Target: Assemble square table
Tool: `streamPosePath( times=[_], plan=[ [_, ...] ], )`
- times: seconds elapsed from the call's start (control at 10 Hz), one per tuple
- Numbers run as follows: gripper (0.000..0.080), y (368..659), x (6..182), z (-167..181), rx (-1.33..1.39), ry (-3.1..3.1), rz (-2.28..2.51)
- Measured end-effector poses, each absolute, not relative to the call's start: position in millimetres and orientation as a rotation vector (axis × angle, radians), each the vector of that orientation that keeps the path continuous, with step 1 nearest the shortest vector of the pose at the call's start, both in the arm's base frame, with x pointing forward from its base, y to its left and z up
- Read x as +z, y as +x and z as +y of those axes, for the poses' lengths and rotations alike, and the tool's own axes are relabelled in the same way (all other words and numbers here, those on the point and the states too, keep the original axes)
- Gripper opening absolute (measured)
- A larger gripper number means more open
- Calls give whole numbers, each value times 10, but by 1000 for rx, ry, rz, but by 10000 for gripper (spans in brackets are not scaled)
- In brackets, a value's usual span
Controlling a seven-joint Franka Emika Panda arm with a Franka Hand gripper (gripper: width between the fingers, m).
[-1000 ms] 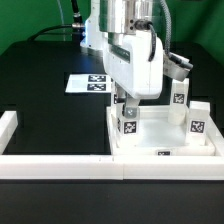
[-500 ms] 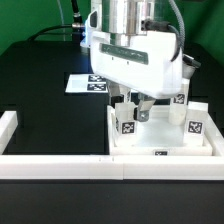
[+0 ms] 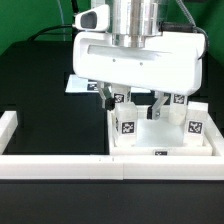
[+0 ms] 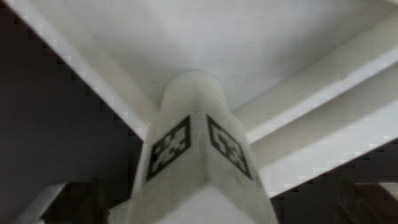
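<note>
The square table's white top (image 3: pixel 150 143) lies inside the corner of the rails at the exterior view's right, and tagged white legs stand upright on it. One leg (image 3: pixel 128 121) is at the near left corner, and two more (image 3: pixel 196 122) are at the right. My gripper (image 3: pixel 134 103) hangs open just above the near left leg, with its dark fingers (image 3: pixel 108 99) spread wide to either side and not touching it. In the wrist view that leg (image 4: pixel 196 150) rises between the fingers of my gripper (image 4: pixel 217 208), and the top's rim (image 4: pixel 107 70) lies behind it.
A long white rail (image 3: pixel 60 166) runs along the front, and a short one (image 3: pixel 8 125) stands at the exterior view's left. The marker board (image 3: pixel 80 86) lies on the black table behind, partly hidden by my hand. A fourth leg (image 3: pixel 119 99) shows behind my finger at the exterior view's left.
The jaws have opened wide and let go of the near left leg. The hand has turned broadside to the camera, and the leg stays upright on the top.
</note>
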State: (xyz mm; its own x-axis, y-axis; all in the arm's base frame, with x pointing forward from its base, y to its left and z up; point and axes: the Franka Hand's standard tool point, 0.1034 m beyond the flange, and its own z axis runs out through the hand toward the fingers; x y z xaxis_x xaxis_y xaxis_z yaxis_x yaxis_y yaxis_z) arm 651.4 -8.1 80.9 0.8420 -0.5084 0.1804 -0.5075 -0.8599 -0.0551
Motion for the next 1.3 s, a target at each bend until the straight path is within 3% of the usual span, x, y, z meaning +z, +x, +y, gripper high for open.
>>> streamPosePath(
  times=[0.8, 1.0, 1.1, 1.2, 1.3],
  plan=[
    [648, 6511, 809, -157, -282, -3218, -62],
    [384, 6511, 809, -164, -282, -3218, -57],
    [384, 6511, 808, -164, -282, -3217, -45],
    [294, 6514, 812, -162, -285, -3215, -12],
    [294, 6514, 813, -162, -285, -3215, -12]
  ],
)
